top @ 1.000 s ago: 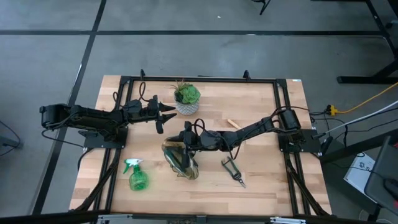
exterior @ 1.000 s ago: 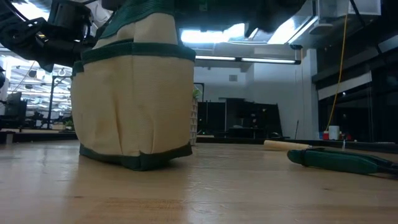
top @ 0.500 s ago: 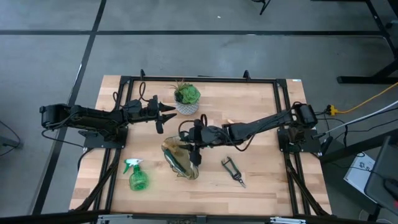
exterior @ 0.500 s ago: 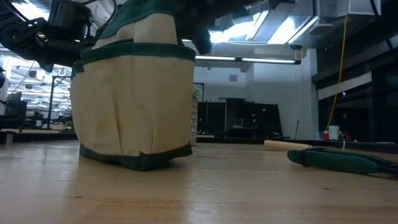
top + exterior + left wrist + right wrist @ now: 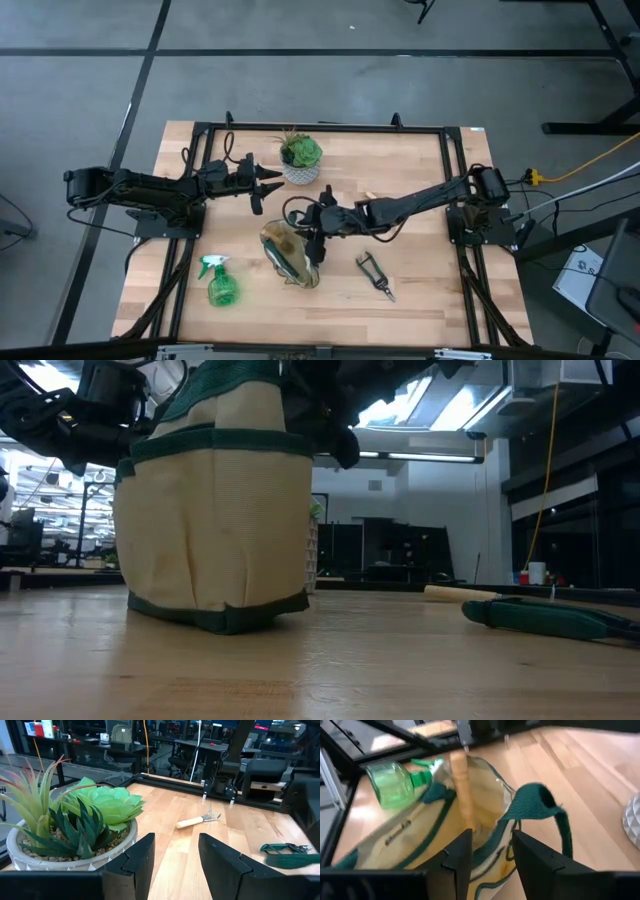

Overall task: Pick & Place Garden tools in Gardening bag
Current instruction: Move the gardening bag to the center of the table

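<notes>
The tan gardening bag (image 5: 290, 256) with dark green trim stands on its base (image 5: 215, 615) at the table's middle, mouth up. A light wooden handle (image 5: 462, 790) sticks up out of it. My right gripper (image 5: 490, 837) is open and empty, over the right side of the bag's mouth (image 5: 314, 238). The green spray bottle (image 5: 220, 284) lies left of the bag. The green pruner (image 5: 375, 274) lies right of it. The fork (image 5: 197, 820) lies farther back. My left gripper (image 5: 267, 188) waits open beside the plant pot.
A potted green plant in a white pot (image 5: 299, 160) stands at the far middle, close in front of my left gripper (image 5: 175, 850). The bag's dark green loop handle (image 5: 540, 800) stands up near my right fingers. Bare wood lies at the near right.
My right gripper has moved a little to the right and lower, still over the bag's mouth, and now shows beside the bag's top in the low view. The bag has stayed in place.
</notes>
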Controlling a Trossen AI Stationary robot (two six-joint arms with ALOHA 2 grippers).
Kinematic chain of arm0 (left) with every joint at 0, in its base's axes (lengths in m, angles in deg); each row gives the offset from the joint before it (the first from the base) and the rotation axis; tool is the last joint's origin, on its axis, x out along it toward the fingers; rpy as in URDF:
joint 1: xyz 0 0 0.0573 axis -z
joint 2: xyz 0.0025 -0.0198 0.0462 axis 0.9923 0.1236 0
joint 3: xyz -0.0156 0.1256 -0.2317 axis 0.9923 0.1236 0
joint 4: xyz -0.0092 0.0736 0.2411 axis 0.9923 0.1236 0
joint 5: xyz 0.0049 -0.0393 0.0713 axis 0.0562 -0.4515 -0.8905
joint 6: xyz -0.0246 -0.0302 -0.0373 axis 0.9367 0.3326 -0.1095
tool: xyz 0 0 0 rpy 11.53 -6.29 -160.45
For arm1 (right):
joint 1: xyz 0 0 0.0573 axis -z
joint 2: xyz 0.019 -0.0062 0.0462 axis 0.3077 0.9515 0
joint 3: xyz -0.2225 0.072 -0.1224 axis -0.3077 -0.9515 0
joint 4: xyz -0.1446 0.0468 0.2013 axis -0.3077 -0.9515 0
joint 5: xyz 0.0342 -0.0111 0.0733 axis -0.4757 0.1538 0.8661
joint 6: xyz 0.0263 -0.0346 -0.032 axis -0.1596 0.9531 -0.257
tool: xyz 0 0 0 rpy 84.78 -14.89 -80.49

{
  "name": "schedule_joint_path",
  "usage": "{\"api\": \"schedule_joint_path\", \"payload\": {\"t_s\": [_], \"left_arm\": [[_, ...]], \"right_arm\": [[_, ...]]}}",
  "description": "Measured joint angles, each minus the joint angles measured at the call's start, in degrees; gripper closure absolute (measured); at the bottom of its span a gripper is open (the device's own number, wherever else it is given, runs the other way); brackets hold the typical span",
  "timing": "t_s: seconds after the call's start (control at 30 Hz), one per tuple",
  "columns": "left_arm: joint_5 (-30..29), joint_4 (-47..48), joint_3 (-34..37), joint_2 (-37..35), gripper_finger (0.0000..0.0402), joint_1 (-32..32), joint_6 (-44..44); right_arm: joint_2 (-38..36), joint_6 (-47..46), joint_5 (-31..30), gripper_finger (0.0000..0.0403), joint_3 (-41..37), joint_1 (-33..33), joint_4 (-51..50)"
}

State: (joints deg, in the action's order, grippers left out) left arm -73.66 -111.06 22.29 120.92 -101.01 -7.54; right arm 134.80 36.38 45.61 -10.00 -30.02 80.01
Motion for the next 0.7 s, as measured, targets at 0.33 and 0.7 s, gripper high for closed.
{"api": "schedule_joint_path", "payload": {"t_s": [0.33,0.7], "left_arm": [[0.00,0.00,0.01,-0.01,0.0253,0.01,0.00],[0.00,0.00,0.02,-0.01,0.0253,0.02,-0.01]], "right_arm": [[0.00,-2.63,1.64,0.0263,0.00,0.00,-3.99],[0.00,-1.87,-4.19,0.0345,0.00,0.07,-5.73]]}}
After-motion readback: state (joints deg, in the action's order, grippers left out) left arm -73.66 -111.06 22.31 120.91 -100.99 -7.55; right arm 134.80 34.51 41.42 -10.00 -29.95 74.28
